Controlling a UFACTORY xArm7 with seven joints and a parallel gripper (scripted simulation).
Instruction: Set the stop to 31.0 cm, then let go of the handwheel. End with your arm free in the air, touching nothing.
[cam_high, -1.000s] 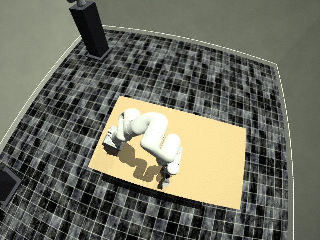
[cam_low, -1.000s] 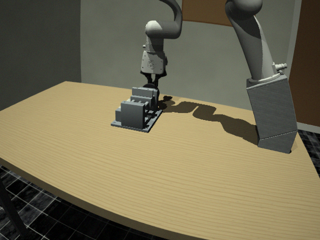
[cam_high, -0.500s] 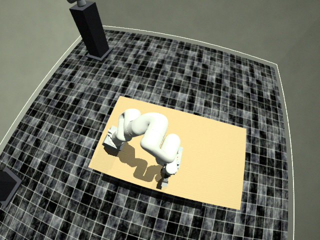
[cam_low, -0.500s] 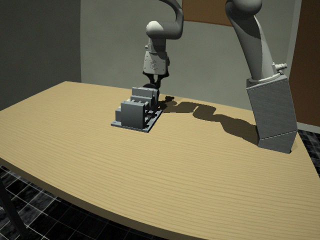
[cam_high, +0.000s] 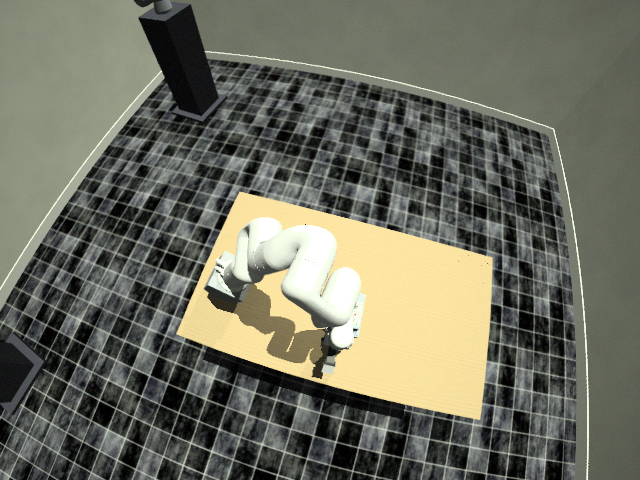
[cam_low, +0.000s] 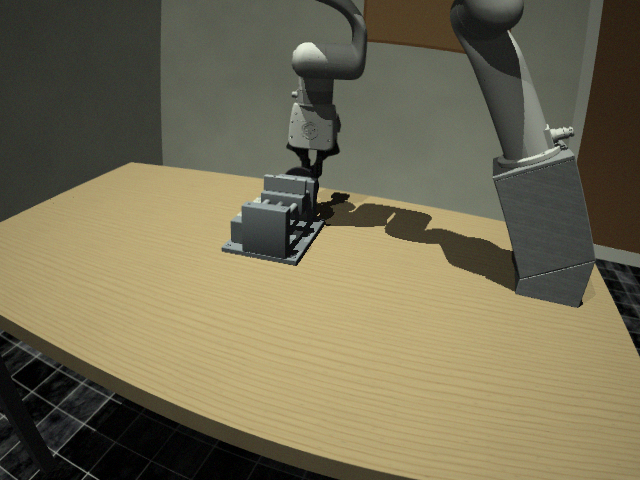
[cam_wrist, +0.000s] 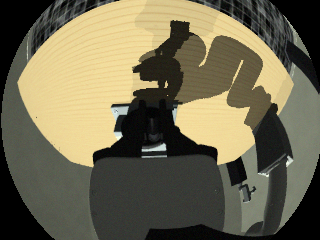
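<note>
In the exterior view, you see the handwheel (cam_low: 298, 170) (cam_wrist: 129, 124) as a dark, round disc standing upright at the far end of the grey mechanism, its lower part hidden behind the blocks. A dark knob (cam_wrist: 153, 129) shows between the fingers in your wrist view. What looks like the stop (cam_low: 283, 198) is a grey, stepped block, upright over the pale rods between the near and far end blocks. You cannot read its setting from these views.
</note>
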